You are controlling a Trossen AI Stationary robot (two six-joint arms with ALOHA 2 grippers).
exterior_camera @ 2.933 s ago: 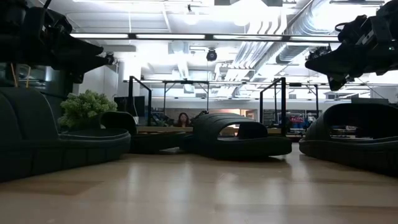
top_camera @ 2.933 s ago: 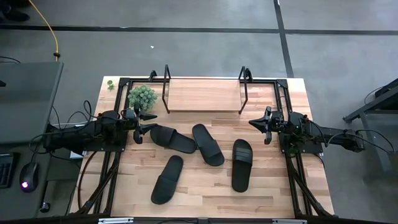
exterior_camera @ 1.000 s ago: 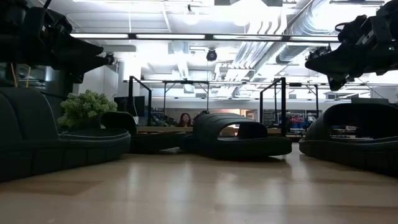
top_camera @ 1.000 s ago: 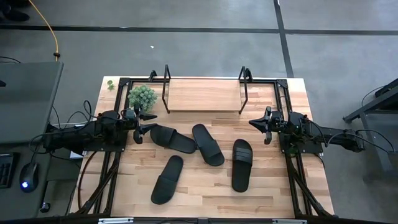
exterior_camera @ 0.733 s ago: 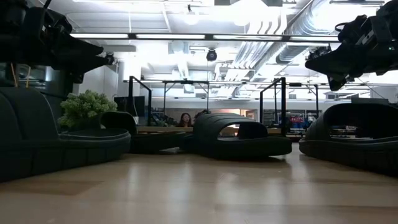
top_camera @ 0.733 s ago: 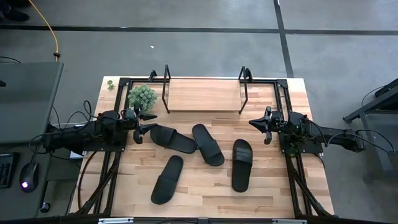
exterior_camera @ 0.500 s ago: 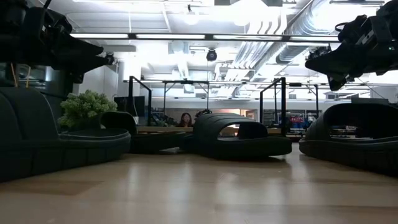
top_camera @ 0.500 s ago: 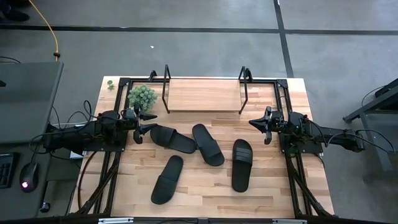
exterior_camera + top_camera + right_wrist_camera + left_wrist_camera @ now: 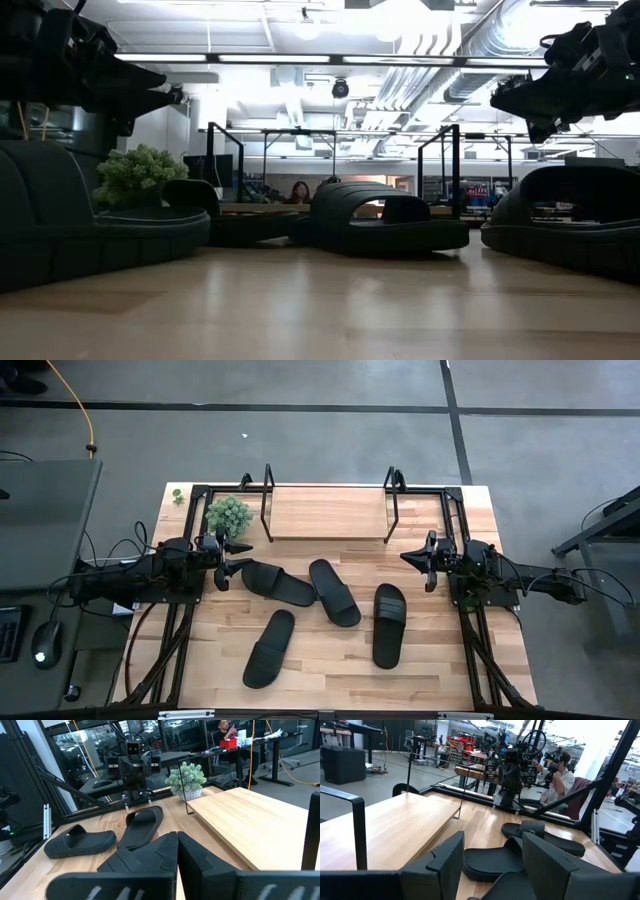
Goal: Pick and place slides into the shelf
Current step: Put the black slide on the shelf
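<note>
Four slides (image 9: 335, 592) lie on the table in front of the empty shelf (image 9: 327, 512). Left gripper (image 9: 240, 555) hovers left of it — fingers apart, holding nothing; right gripper (image 9: 408, 556) — fingers closed, empty.

The wooden table (image 9: 440, 660) carried 4 black slides (image 9: 335, 592) around its centre, the shelf (image 9: 327, 513) at 12 o'clock, and a small green plant (image 9: 228, 515) at 10 o'clock.
</note>
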